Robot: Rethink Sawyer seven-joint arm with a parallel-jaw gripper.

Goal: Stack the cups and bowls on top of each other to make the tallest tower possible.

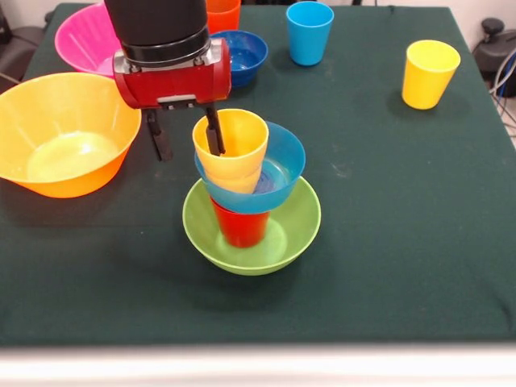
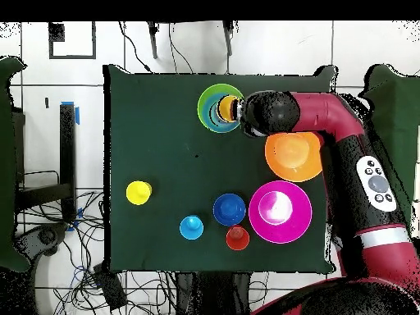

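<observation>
From the front, the gripper (image 1: 187, 139) straddled the glossy yellow plastic cup's (image 1: 231, 143) rim, fingers spread, gripping nothing; the tower (image 1: 251, 201) sat mid-desk. Overhead, it stood near the far edge. Withdrawing straight upward seems safest.

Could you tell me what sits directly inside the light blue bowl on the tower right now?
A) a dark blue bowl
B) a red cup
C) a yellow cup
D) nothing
C: the yellow cup rests in the light blue bowl, with one finger of the claw inside it.
</observation>
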